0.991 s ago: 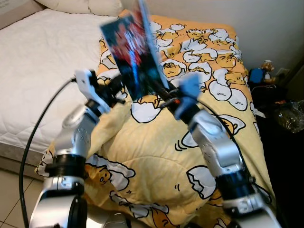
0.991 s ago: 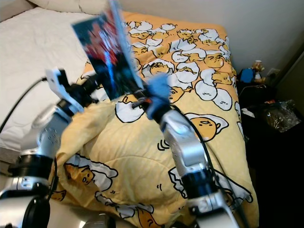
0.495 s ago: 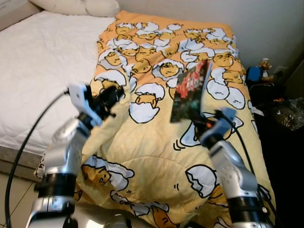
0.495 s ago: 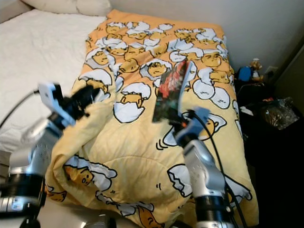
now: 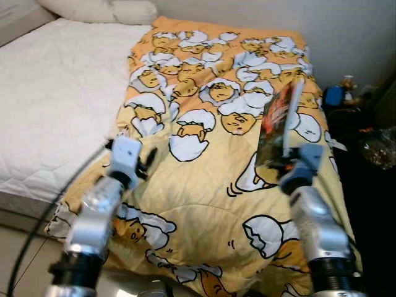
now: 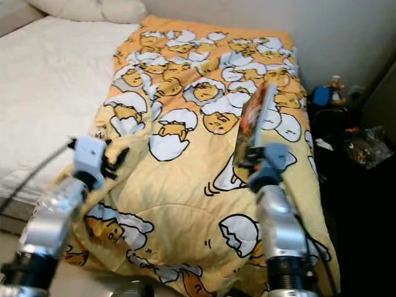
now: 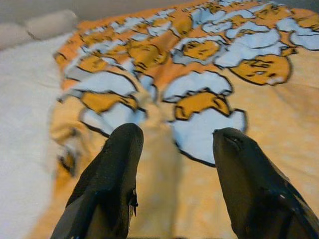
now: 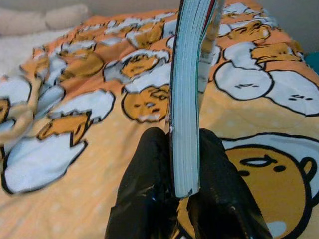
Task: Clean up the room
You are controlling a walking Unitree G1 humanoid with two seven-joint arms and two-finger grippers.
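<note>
Nearest the robot, the yellow blanket (image 5: 204, 204) lies bunched in loose folds over the near end of the bed (image 5: 49, 105), its egg-cartoon print running toward the far wall.

The left gripper (image 7: 174, 164) hovers low over the near left folds of the blanket. Its fingers (image 7: 112, 174) stand spread, with nothing between them.

On the right, the right gripper (image 8: 182, 164) is raised above the blanket. Its fingers (image 8: 149, 169) pinch the bottom edge of a book (image 5: 276, 130), one on each cover. The book stands on edge and nearly upright, its pages toward the wrist camera and its dark red cover facing left.

Further off, the bare white mattress shows on the left, with pillows (image 5: 105, 9) at the far end. To the right of the bed, a dark, cluttered corner holds a small blue object (image 5: 334, 98) and a clear plastic bag (image 5: 377, 148); details there are too dim to tell.

Assessment: the book is the item being tidied and has not been set down. The grip takes only the lowest part of a tall book, so the weight above may pivot or slip it out of the fingers during a quick swing. If released over the soft folds, the book could topple or slide off the right edge of the bed into the clutter.
</note>
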